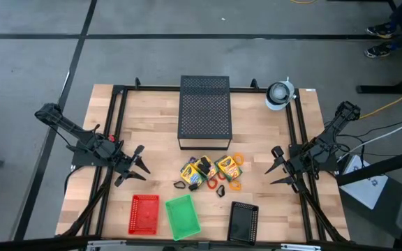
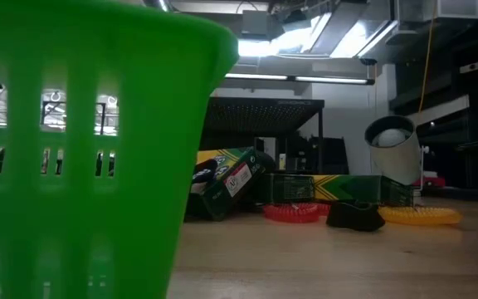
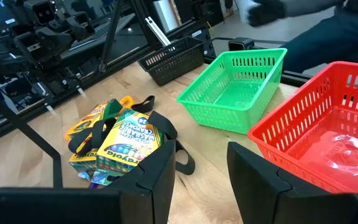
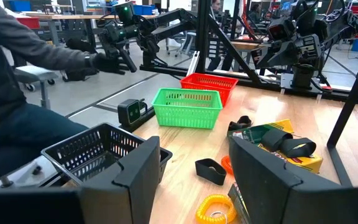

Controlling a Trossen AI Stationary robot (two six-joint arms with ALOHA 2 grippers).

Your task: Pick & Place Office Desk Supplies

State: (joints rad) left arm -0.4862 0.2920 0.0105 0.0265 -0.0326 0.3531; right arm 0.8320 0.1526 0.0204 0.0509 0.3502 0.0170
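Observation:
A heap of yellow-and-green crayon boxes (image 1: 208, 170), black clips (image 1: 181, 185) and thin orange and red rings (image 1: 234, 185) lies on the wooden table in front of the black perforated box. The low view shows the crayon boxes (image 2: 231, 178), a red ring (image 2: 293, 213), a black clip (image 2: 355, 218) and a yellow coil ring (image 2: 420, 216). My left gripper (image 1: 135, 166) hovers open left of the heap, also seen as gripper (image 3: 199, 174). My right gripper (image 1: 278, 167) hovers open right of the heap, also seen as gripper (image 4: 194, 168). Neither touches anything.
Three small baskets sit along the near edge: red (image 1: 144, 213), green (image 1: 182, 215), black (image 1: 243, 221). The large black perforated box (image 1: 204, 111) stands behind the heap, a white roll (image 1: 279, 95) at the far right corner. A seated person (image 4: 17, 93) shows beyond the near edge.

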